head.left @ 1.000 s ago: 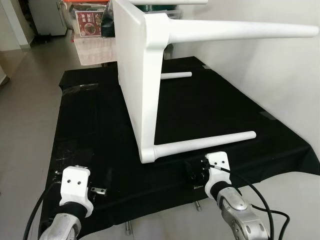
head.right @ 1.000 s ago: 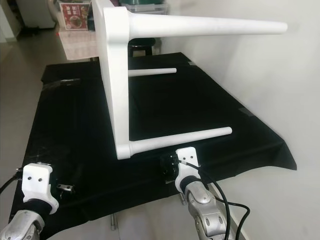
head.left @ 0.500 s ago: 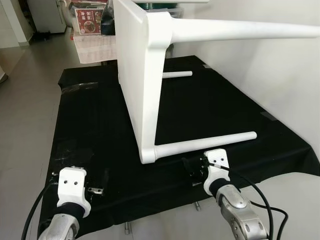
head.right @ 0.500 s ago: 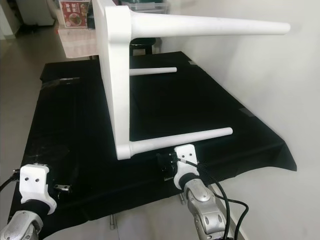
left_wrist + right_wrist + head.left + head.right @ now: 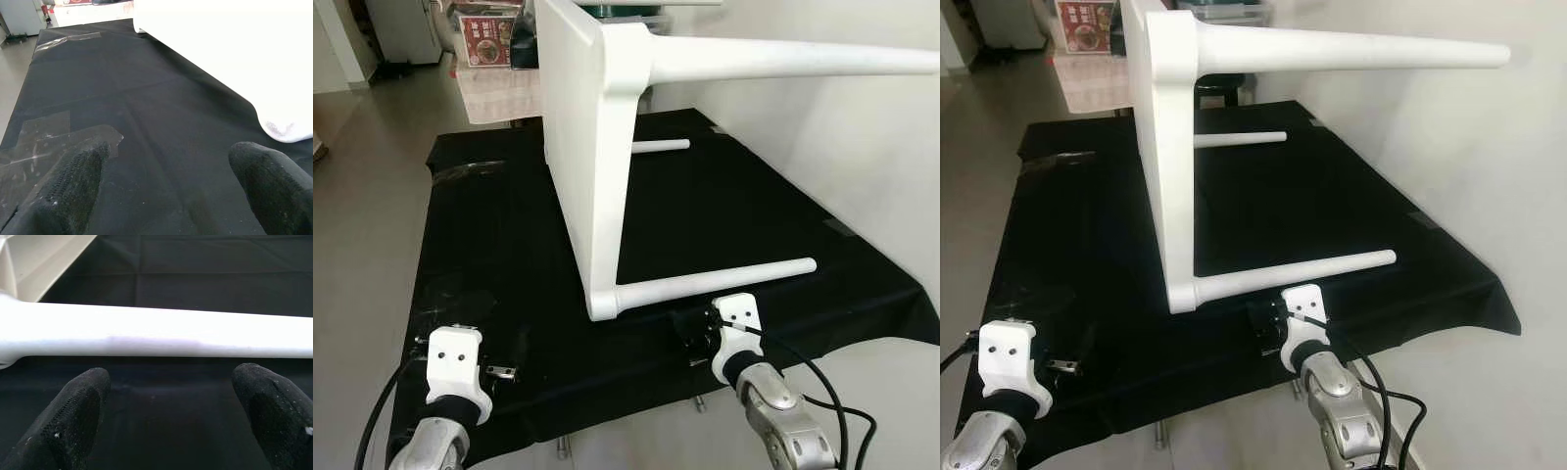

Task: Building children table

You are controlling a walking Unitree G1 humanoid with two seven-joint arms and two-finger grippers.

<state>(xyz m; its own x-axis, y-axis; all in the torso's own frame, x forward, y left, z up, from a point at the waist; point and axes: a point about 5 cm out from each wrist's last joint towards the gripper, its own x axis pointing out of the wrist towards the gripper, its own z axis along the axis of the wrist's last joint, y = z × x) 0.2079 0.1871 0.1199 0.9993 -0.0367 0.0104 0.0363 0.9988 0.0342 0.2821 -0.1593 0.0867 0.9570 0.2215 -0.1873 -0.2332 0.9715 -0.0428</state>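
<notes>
A white children's table (image 5: pixel 582 147) lies on its side on a surface covered in black cloth (image 5: pixel 499 245), its top standing on edge and its legs pointing right. The near lower leg (image 5: pixel 715 281) rests on the cloth. My right gripper (image 5: pixel 693 331) is open just in front of that leg (image 5: pixel 161 335), which runs across beyond its fingertips (image 5: pixel 73 416) without touching them. At the front left edge of the cloth my left gripper (image 5: pixel 166 191) is open and empty. The tabletop's rounded corner (image 5: pixel 286 129) lies ahead of it, beside one fingertip (image 5: pixel 271 183).
Clear tape patches (image 5: pixel 465 171) lie on the cloth at the back left and near my left gripper (image 5: pixel 54 137). A white wall (image 5: pixel 871 157) runs along the right side. Boxes and clutter (image 5: pixel 489 44) stand behind the table. Tiled floor (image 5: pixel 362 196) is on the left.
The view has shifted very slightly. Both grippers stay open at the near edge of the cloth and the table has not moved.
</notes>
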